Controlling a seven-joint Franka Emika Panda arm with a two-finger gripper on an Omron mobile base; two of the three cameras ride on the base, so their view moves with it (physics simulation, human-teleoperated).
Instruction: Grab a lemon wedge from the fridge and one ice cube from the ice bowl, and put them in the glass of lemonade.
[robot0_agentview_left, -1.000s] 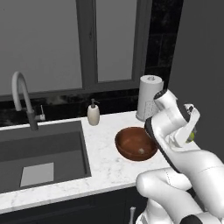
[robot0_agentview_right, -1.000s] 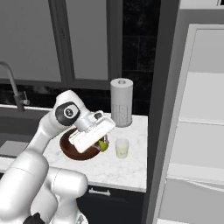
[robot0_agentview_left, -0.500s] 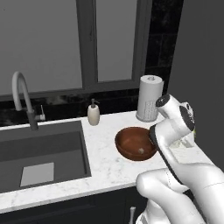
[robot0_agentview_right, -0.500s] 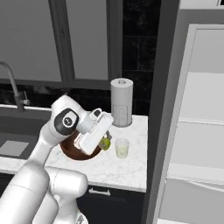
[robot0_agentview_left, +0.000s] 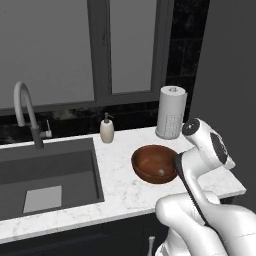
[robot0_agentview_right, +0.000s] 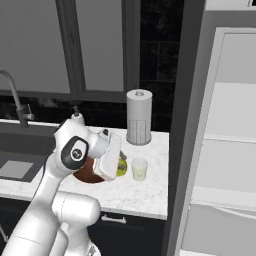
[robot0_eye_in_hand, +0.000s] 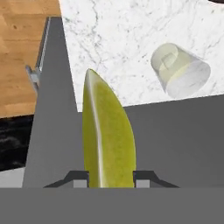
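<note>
1. In the hand view, the lemon wedge (robot0_eye_in_hand: 107, 135) stands tall in the lower middle of the frame, a yellow-green sliver with a pale edge running up its left side.
2. The gripper (robot0_eye_in_hand: 111, 179) is clamped on that wedge; its dark finger tips press in against the wedge's base from both sides at the bottom of the frame.
3. Also in the hand view, the glass of lemonade (robot0_eye_in_hand: 180, 75) lies in the upper right, seen tilted, standing on the white marbled counter (robot0_eye_in_hand: 113, 39).
4. In the right base view, the wedge (robot0_agentview_right: 121, 167) shows as a small green-yellow spot at the centre of the frame, at the tip of the white hand and just left of the glass (robot0_agentview_right: 139, 169).
5. The ice bowl (robot0_agentview_right: 90, 172) lies left of the glass in that view, mostly hidden behind the arm.
6. In the left base view, the reddish-brown bowl (robot0_agentview_left: 155, 163) sits at centre right on the counter, with one ice cube (robot0_agentview_left: 160, 172) as a tiny pale speck inside it near the front.
7. A paper-towel roll (robot0_agentview_left: 171, 113) stands behind the bowl, upper right of centre.
8. A cream soap dispenser (robot0_agentview_left: 106, 129) stands left of the roll.
9. The sink (robot0_agentview_left: 47, 175) and its curved faucet (robot0_agentview_left: 25, 112) take up the left side.
10. The fridge (robot0_agentview_right: 220, 150) fills the right side of the right base view, open, showing white shelves.
</note>
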